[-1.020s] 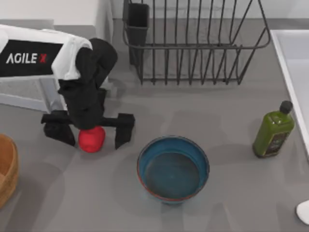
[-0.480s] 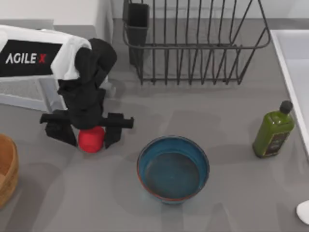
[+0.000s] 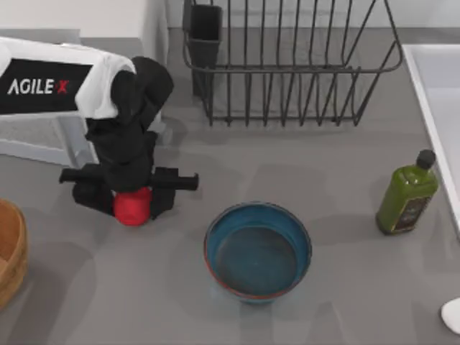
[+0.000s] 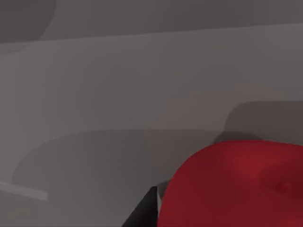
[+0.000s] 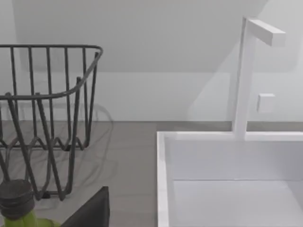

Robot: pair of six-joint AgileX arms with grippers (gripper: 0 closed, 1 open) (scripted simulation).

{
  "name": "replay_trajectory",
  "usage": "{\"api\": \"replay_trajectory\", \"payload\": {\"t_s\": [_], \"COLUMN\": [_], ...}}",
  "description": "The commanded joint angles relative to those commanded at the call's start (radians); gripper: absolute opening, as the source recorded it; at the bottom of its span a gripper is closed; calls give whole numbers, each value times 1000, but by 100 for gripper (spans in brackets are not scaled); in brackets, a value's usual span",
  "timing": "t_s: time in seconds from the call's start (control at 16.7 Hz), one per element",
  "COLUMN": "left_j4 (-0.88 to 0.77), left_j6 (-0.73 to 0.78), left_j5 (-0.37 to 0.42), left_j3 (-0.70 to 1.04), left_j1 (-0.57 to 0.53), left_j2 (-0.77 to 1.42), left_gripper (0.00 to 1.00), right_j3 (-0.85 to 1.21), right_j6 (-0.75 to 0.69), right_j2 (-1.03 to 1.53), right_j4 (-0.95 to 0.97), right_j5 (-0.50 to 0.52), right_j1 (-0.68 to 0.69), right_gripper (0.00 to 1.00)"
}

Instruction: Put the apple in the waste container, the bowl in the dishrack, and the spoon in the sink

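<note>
The left gripper (image 3: 133, 192) is down at the left side of the tabletop (image 3: 338, 287), its jaws drawn in against both flanks of the apple (image 3: 134, 207), which sits on the surface between them; I judge the grasp made or all but made, with the lift not yet begun. In the left wrist view the apple (image 4: 236, 184) bulks large and close, with a dark sliver of finger beside it. To do this step well, the squeeze should be firm enough that the round matte fruit cannot roll out sideways, and the lift should go straight up before any travel. The waste container (image 3: 10, 251) lies at the near left edge, so the carry is short, leftward and nearer; the release wants to come only once the fruit hangs well inside the thick rim. The bowl (image 3: 258, 249) stands just right of the apple and apart from it, and should be left undisturbed for now. The dishrack (image 3: 287, 68) stands at the far side, and the sink (image 3: 438, 93) runs along the right edge, with a green bottle (image 3: 407, 195) just beside its rim. The spoon (image 3: 453, 314) shows as a white patch at the near right corner. The right wrist view looks past the dishrack (image 5: 47, 109) to the sink (image 5: 227, 179); whether the right arm's jaws are parted I cannot tell. The one legible marking is "AGILE X" on the left arm (image 3: 50, 86); the bottle's dark label cannot be read.
</note>
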Motion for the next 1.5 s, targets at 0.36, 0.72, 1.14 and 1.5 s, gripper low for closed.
{"api": "replay_trajectory", "payload": {"t_s": [0.36,0.72,1.14,1.5], "left_j4": [-16,-195,-392,-377], "left_j6": [7,-14,8,5], "left_j5": [-12,8,-21,-14], "left_j3": [0,-41,201,246], "left_j1": [-2,-85,-15,-7], "left_j2": [-21,-27,-134,-136], "left_gripper": [0,0,0,0], "right_j3": [0,0,0,0], "right_j6": [0,0,0,0], "right_j2": [0,0,0,0], "right_j4": [0,0,0,0], "right_j5": [0,0,0,0], "right_j1": [0,0,0,0], "right_gripper": [100,100,100,100]}}
